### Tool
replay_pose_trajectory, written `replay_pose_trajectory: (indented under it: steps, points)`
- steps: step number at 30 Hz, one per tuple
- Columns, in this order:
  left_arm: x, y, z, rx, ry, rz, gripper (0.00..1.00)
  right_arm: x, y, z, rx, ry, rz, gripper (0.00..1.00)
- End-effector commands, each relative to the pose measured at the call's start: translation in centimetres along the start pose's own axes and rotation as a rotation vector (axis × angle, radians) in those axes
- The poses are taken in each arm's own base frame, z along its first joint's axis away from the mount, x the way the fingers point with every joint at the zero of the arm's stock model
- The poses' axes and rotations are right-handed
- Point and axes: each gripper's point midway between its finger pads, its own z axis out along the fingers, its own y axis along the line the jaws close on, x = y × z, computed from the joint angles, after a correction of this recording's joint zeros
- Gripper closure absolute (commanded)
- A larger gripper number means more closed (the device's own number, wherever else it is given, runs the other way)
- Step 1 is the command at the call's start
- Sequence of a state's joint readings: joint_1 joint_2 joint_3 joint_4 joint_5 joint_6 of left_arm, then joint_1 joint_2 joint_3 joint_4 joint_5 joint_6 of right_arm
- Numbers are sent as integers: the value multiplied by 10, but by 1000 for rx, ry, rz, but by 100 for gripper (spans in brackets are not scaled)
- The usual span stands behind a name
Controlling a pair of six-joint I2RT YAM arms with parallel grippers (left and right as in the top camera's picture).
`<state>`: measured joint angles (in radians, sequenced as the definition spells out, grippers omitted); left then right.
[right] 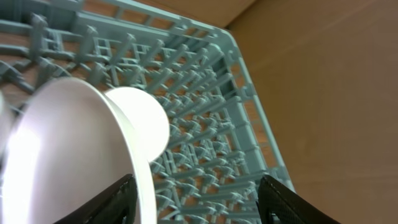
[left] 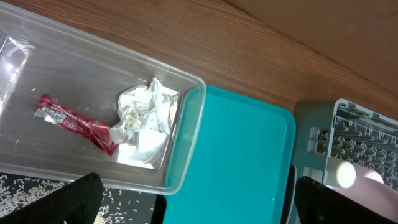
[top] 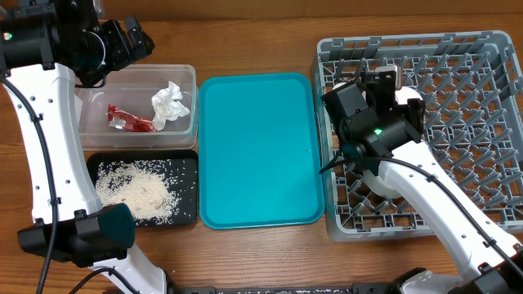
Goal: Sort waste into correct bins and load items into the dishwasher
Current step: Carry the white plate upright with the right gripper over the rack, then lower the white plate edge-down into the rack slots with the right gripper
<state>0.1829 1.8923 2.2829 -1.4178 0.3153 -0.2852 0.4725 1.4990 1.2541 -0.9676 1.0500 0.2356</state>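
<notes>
The clear tub (top: 186, 78) holds a crumpled white napkin (top: 169, 104) and a red sachet wrapper (top: 129, 121). Rice scraps (top: 139, 189) lie in the black tray (top: 189, 175). My left gripper (top: 135, 39) hangs open above the tub's far edge, with nothing between its fingers (left: 62, 202). My right gripper (top: 391, 86) is over the left part of the grey dish rack (top: 474, 122). Its jaws stand apart. A white plate (right: 68, 155) stands on edge in the rack, its rim just inside the left finger (right: 115, 202). A white bowl (right: 140, 121) sits behind the plate.
The teal serving tray (top: 257, 151) lies bare between the bins and the rack. In the left wrist view a white cup (left: 342, 175) shows in the rack's near corner. Bare wooden table surrounds everything.
</notes>
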Motion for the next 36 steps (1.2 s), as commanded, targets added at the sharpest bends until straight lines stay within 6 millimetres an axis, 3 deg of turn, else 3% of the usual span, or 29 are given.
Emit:
replay_pose_trajectory:
  steps: [1, 6, 16, 21, 26, 32, 36]
  points:
    - [-1, -7, -3, 18, -8, 4, 0, 2, 22, 0, -123, 28, 30, 35]
    - [-1, -7, -3, 18, -8, 5, 0, 8, 58, -9, -337, 79, 46, 30]
    - [-1, -7, -3, 18, -8, 5, 0, 5, 87, -22, -511, 121, 175, 23]
    - [-1, -7, -3, 18, -8, 5, 0, -4, 80, -18, -467, 80, 190, 22]
    - [-1, -7, -3, 18, -8, 4, 0, -24, 53, -16, -349, 11, 217, 18]
    - [-1, -7, -3, 18, -9, 5, 0, -56, 31, -38, -397, -69, 264, 17]
    - [-1, -7, -3, 18, -8, 5, 0, -66, 39, -64, -579, -91, 282, 14]
